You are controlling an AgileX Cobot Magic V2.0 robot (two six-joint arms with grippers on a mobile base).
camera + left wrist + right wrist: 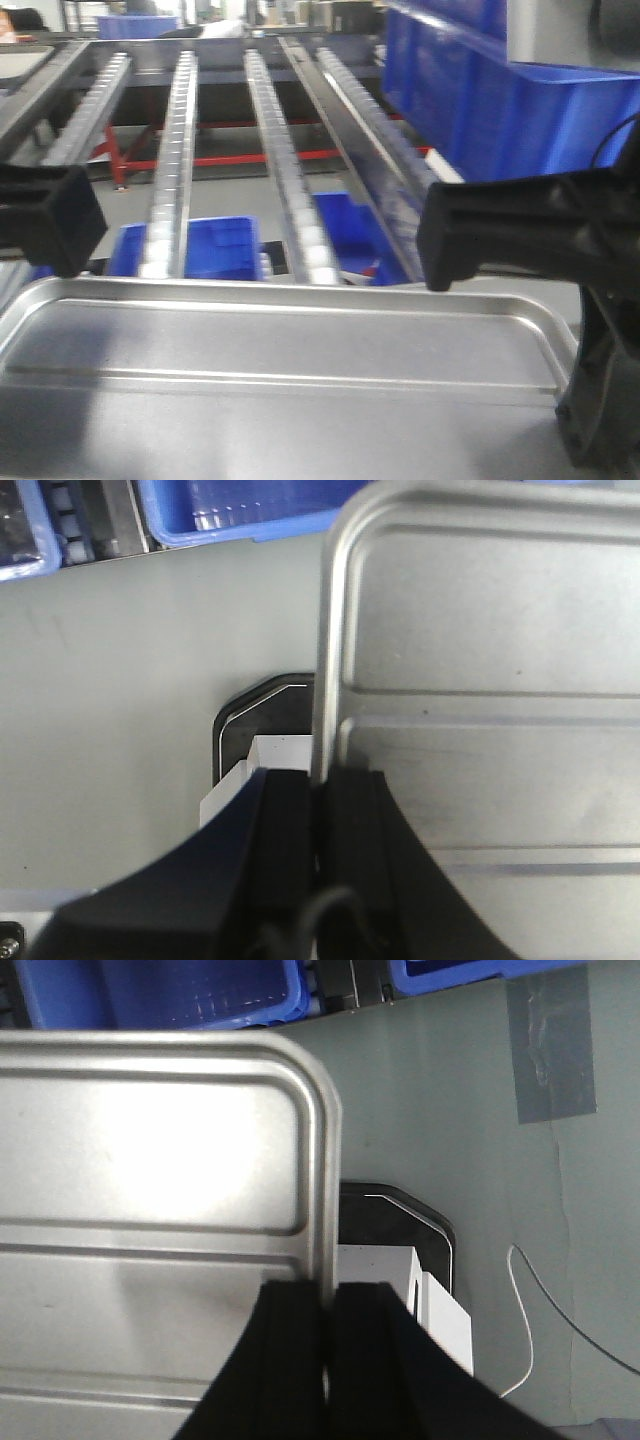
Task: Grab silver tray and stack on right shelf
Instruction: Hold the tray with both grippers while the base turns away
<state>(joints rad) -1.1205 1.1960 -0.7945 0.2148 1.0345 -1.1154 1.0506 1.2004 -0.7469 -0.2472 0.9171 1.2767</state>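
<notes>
The silver tray point(300, 350) is held level in the foreground, its raised rim and long ridges showing. My left gripper point(60, 230) is shut on its left rim. In the left wrist view my left gripper point(320, 780) pinches the rim of the tray point(480, 630) between black fingers point(285, 820). My right gripper point(450, 235) is shut on the right rim. In the right wrist view my right gripper point(328, 1295) clamps the rim of the tray point(150, 1140). A shelf with a brushed-steel front lip does not show in any view.
A roller rack point(180, 150) with long roller rails and a red frame point(240, 158) below stands straight ahead. Blue bins point(215, 245) sit under it and a large blue bin point(520, 120) at the right. Below the tray are grey floor, a white box point(440, 1310) and a white cable point(525, 1310).
</notes>
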